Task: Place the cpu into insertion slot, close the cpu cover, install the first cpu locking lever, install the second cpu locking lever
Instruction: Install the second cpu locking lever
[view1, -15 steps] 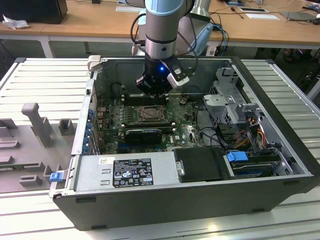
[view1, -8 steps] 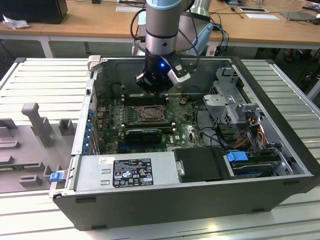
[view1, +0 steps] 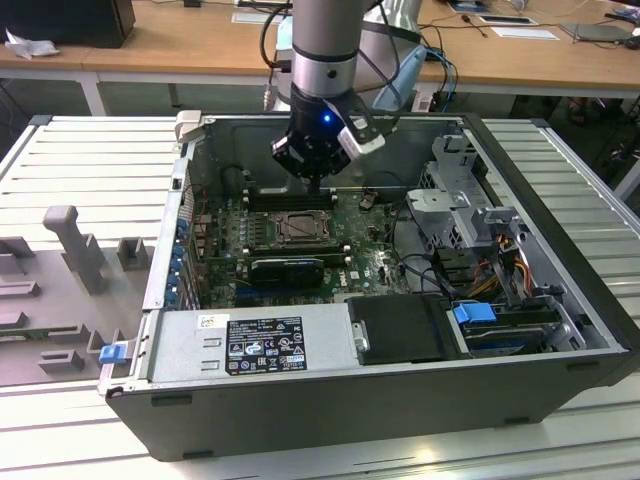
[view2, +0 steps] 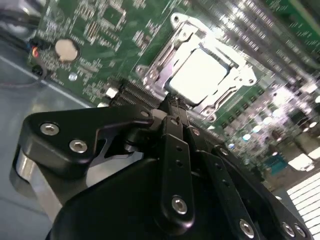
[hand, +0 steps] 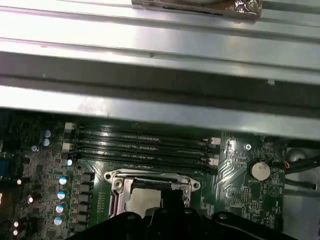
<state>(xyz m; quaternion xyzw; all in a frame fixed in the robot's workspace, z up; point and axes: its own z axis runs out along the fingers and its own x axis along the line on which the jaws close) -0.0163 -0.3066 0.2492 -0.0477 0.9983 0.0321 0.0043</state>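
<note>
The cpu (view2: 202, 75) sits under the closed cover (view2: 165, 75). The gripper (view2: 172, 107), fingers together, hovers at its edge; lever work there needs a steady, gentle push.

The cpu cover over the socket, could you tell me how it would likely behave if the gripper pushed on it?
The cpu cover looks like thin stamped sheet metal, so it probably flexes a little under a push. It seems light for its footprint, given the large open window showing the cpu. Its shiny face may let the gripper, poised just at its edge, slide rather than bite.
</note>
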